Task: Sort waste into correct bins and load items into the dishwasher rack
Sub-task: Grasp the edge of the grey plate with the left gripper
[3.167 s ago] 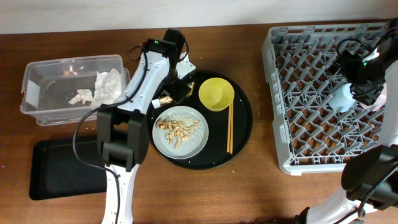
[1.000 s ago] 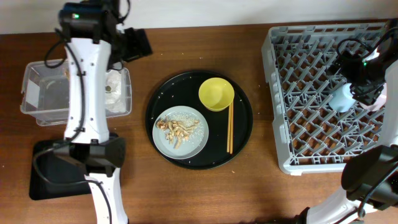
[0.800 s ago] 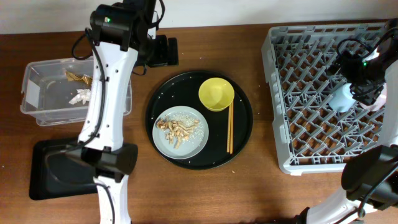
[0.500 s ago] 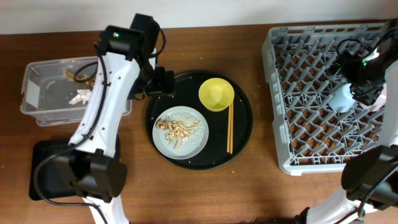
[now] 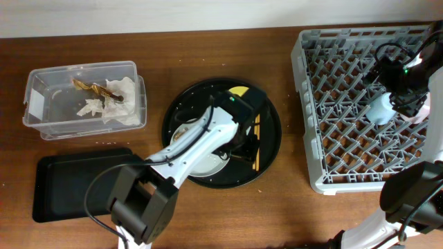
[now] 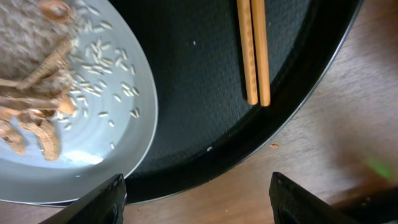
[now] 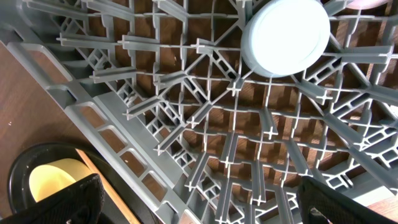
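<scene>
1. Presently, left gripper [image 6: 196,190]: spread wide, nothing between the fingers [image 6: 106,199]; hanging low over the round black serving tray [image 6: 205,106], close to its rim.
2. Grey plate [image 6: 118,143]: on the serving tray, off to one side of the left gripper in the left wrist view; largely hidden under the left arm from overhead.
3. Food scraps [image 6: 34,118]: beige-tan pieces heaped on the plate, with rice-like crumbs [image 6: 102,81] scattered beside them toward the plate's edge.
4. Chopsticks [image 6: 255,50]: two, side by side and touching, flat on the serving tray between plate and rim, apart from the plate.
5. Yellow bowl [image 5: 239,90]: on the far part of the serving tray, mostly covered by the left arm from overhead.
6. Clear tub [image 5: 52,111]: at the left of the table [image 5: 291,207], holding crumpled white napkins [image 5: 119,104] and a brown wrapper scrap [image 5: 97,88].
7. Shallow black tray [image 5: 69,187]: on the table, just in front of the tub.
8. Dishwasher rack [image 5: 339,138]: at the right of the table, near the serving tray.
9. Light-blue cup [image 7: 286,36]: seated among the rack's pegs, flat round face toward the right wrist camera.
10. Right gripper [image 7: 199,190]: spread wide, holding nothing, above the rack and clear of the cup.
</scene>
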You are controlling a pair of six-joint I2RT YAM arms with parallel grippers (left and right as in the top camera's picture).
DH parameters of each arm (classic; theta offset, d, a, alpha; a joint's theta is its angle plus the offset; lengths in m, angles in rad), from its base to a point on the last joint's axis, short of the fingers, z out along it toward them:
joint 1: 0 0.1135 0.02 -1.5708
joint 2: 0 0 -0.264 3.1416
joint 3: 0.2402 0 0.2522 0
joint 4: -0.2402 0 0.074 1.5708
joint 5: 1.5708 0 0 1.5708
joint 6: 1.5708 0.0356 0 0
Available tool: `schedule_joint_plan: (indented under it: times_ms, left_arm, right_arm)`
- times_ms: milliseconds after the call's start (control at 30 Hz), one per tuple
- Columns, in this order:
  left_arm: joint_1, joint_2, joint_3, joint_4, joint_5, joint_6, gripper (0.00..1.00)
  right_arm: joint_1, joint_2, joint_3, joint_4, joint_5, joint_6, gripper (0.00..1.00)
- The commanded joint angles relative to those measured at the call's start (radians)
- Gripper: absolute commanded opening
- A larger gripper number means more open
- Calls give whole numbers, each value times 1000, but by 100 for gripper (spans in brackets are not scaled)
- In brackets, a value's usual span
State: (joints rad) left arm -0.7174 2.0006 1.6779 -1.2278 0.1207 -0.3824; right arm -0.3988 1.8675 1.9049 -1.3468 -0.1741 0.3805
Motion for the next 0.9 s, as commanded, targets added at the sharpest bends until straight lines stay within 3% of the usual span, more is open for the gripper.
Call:
schedule_joint_plan:
  times_ms: [0,133,467,567,633,867]
  left_arm:
    - [-59,-15,-93,61,-180,-166,73]
    - [-65,-15,-167,161,-257,-194,66]
    - [-65,-15,-320,342,-299,-193,64]
    - [-65,-15,-325,361,-302,-185,55]
    - [-65,-15,-347,395,-301,-185,35]
    - [-65,-15,-369,405,-302,-185,21]
  right_arm:
    - [-1,-10,13,0,2,-6,98]
    - [-1,-10,13,0,2,-6,98]
    - [-1,-10,13,0,2,-6,98]
    - [-1,-10,13,0,2,-6,98]
    - [-1,-10,13,0,2,-6,98]
    - [-1,-10,13,0,2,-6,98]
